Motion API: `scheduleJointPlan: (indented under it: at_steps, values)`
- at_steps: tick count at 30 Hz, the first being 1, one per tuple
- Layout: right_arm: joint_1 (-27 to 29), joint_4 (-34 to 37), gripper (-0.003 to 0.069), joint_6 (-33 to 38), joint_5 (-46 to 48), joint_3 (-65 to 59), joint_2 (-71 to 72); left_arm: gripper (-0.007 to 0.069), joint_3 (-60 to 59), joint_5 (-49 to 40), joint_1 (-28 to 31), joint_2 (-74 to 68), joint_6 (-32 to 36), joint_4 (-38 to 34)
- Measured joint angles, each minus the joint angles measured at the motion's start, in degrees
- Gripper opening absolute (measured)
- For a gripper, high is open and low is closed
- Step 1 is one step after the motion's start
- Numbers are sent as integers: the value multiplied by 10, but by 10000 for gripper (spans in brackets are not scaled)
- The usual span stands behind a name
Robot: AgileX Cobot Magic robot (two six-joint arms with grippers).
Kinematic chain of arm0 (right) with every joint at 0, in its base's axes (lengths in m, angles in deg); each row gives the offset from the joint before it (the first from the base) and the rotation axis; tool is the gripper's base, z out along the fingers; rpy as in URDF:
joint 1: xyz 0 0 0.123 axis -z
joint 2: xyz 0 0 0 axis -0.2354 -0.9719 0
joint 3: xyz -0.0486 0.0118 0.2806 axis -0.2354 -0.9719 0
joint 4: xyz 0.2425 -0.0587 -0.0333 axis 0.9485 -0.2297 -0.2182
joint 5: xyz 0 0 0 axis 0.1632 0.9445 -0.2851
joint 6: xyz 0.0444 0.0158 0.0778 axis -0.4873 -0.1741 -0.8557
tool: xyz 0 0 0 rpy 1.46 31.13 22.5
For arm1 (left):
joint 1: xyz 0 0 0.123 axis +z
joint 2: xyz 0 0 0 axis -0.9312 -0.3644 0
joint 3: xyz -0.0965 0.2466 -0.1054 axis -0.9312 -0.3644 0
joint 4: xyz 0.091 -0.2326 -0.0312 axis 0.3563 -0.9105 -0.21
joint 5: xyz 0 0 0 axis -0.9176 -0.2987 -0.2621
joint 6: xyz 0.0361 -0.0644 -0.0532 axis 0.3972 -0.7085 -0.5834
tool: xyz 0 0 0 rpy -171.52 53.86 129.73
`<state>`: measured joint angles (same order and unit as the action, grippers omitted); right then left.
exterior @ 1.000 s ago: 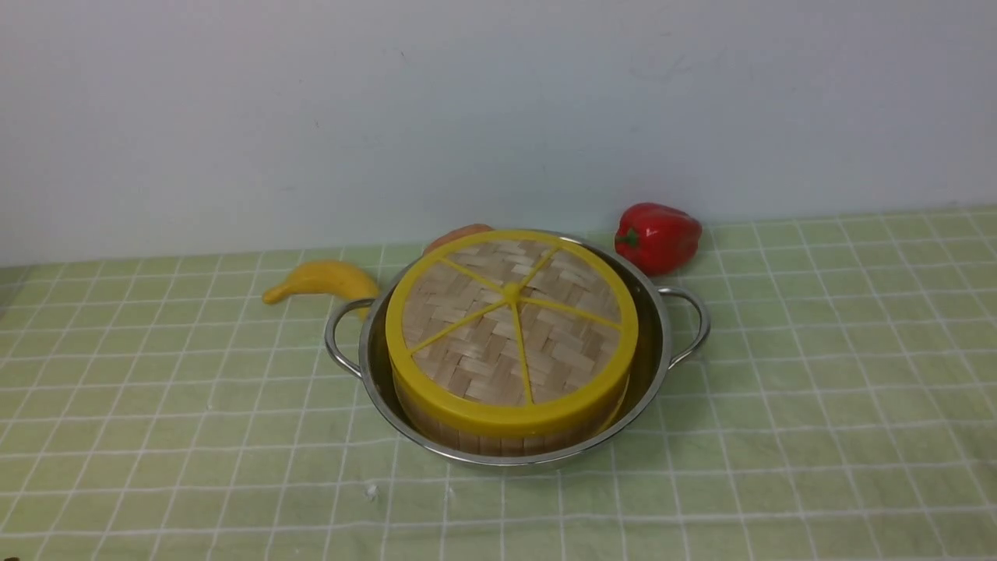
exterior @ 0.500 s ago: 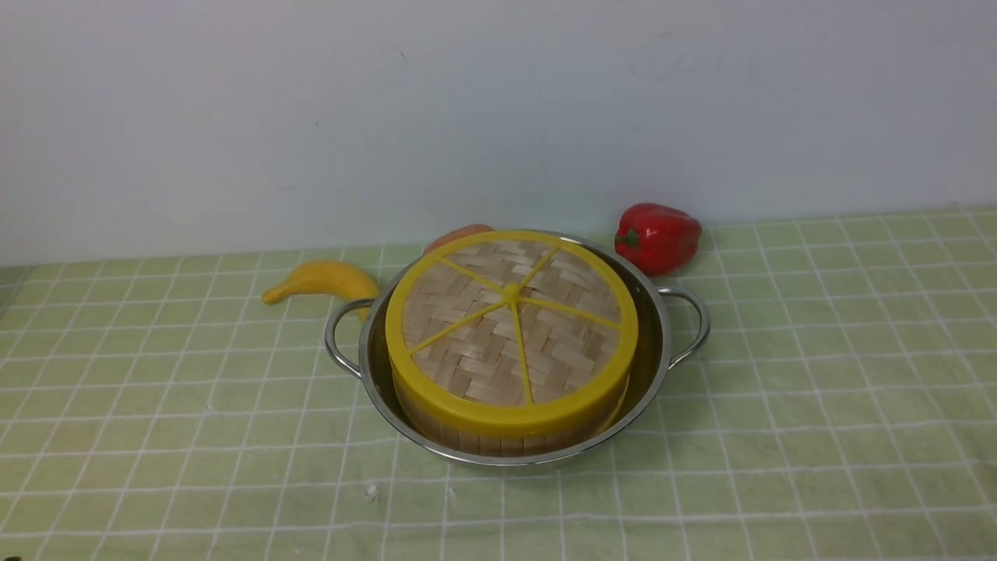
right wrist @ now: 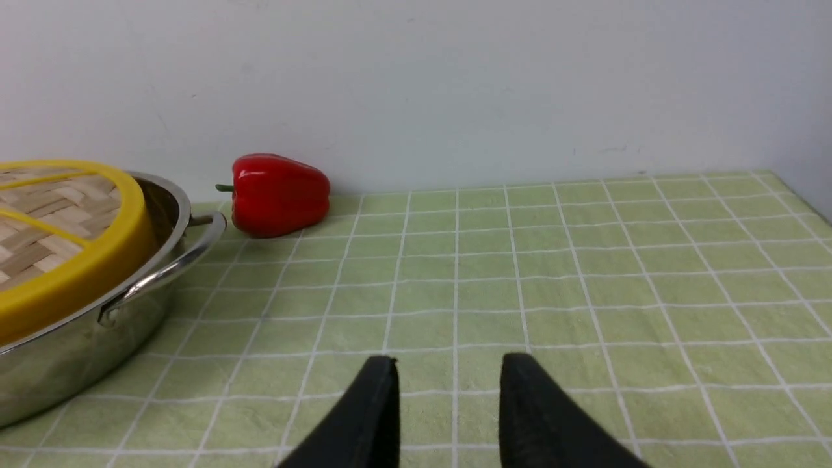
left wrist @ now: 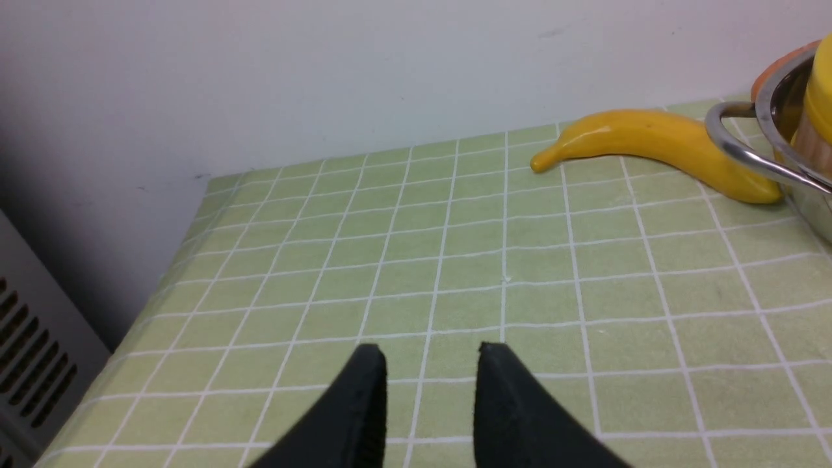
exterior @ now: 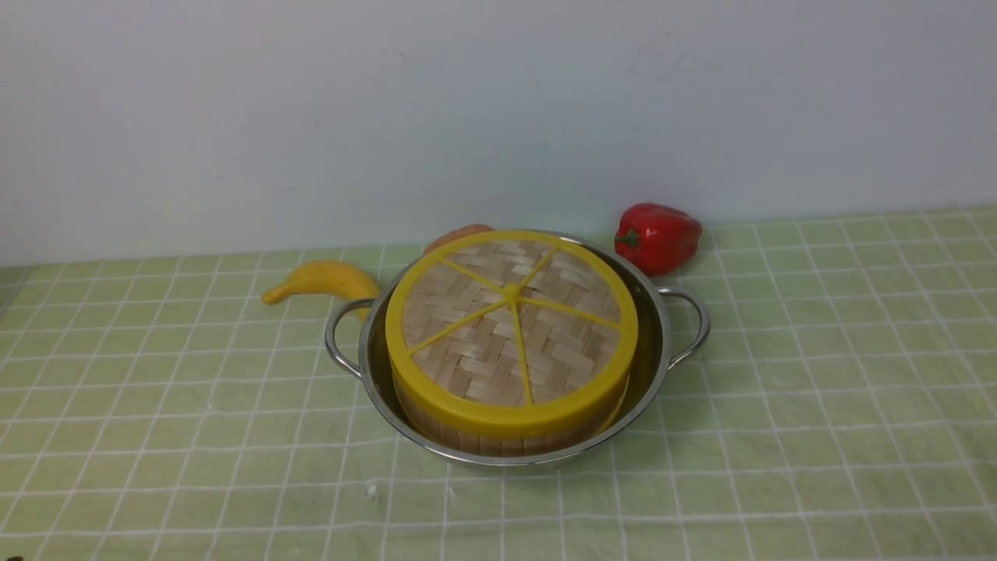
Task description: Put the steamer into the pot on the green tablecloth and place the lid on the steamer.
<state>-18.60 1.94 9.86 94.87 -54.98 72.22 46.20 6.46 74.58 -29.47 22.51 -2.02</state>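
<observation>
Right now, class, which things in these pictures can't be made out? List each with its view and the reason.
- Steamer contents: front view, hidden by the lid.
- Orange-brown object: front view, mostly behind the pot and lid.
- Pot's far side: left wrist view, cut off by the edge.
- Gripper fingertips: front view, out of frame.

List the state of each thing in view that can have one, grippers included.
Steamer: seated in the pot, covered.
Lid: on the steamer, yellow-spoked side up.
Pot: upright on the green tablecloth, holding the steamer.
Left gripper: open, nothing between its fingers.
Right gripper: open, nothing between its fingers.
Red pepper: lying on its side.
Banana: unpeeled, partly behind a pot handle.
</observation>
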Motion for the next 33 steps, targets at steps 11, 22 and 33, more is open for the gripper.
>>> scheduleJointPlan:
  at_steps: [11,22,33]
  values:
    - [0,0,240,-1,-1,0,0,211,0,0,0,0,0,0]
    - [0,0,240,-1,-1,0,0,222,0,0,0,0,0,0]
    - [0,0,240,-1,-1,0,0,240,0,0,0,0,0,0]
